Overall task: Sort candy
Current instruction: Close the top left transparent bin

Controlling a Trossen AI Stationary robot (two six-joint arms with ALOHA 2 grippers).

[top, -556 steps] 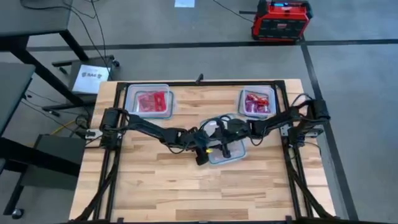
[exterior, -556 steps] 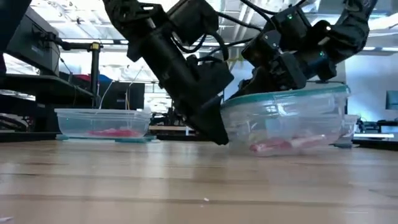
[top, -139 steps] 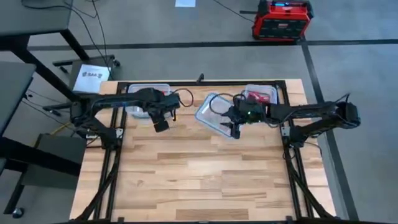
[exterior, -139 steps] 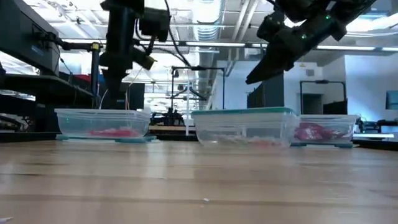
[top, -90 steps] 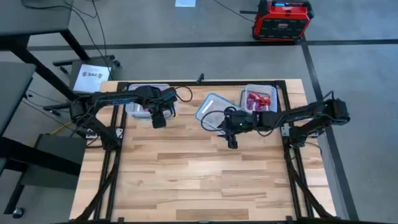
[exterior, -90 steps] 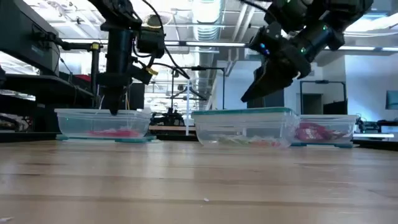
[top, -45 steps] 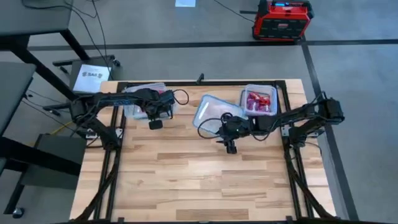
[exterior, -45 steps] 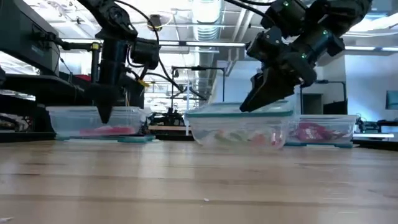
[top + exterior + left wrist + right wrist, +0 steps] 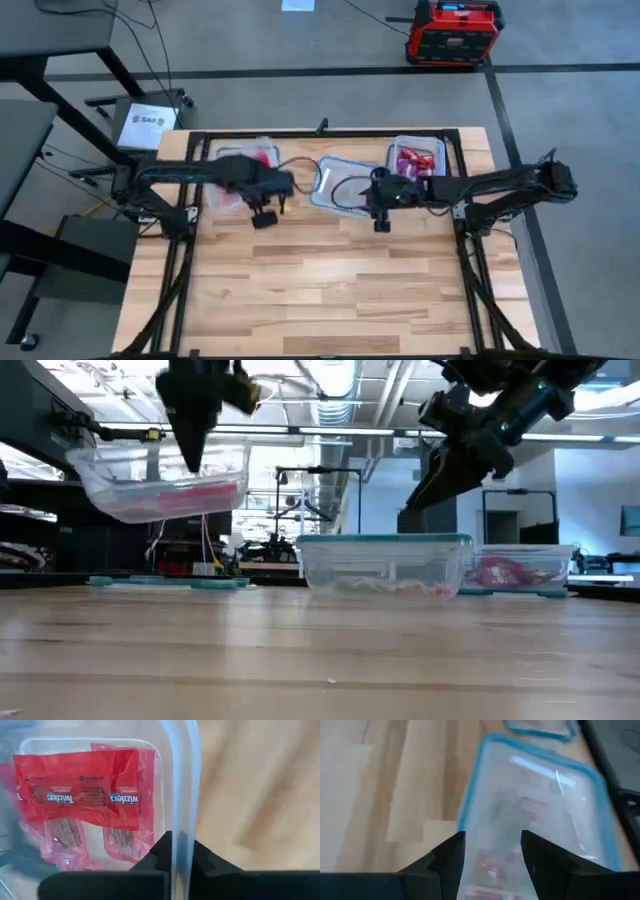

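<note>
The candy sits in three places. Shiny red flat packets (image 9: 80, 787) with white lettering lie inside a clear rectangular plastic container (image 9: 160, 485) that hangs in the air above the table's far left part, tilted, well off the wood in the low view. In the left wrist view the packets lie just beyond the fingers, on the inner side of the wall that the fingers pinch. The left gripper (image 9: 177, 855) is closed on that container's clear wall, one dark finger on each side of it. In the high view the left gripper (image 9: 262, 212) shows just beside the lifted container's near right corner.

A second lot, a few small red and pale pieces (image 9: 405, 588), lies on the floor of a clear rectangular container with a bluish-green rim (image 9: 335, 180) standing on the table's far middle. The right gripper (image 9: 492, 852) hovers above this container's near edge, its two dark fingers spread apart with nothing between them, the sweets below and just ahead of the fingertips. In the low view the right gripper (image 9: 425, 485) hangs above the rim, not touching it.

A third lot, a heap of red and pink packets (image 9: 412, 163), fills another clear container (image 9: 520, 572) at the far right of the light wooden slatted table (image 9: 320, 290), apart from both grippers.
</note>
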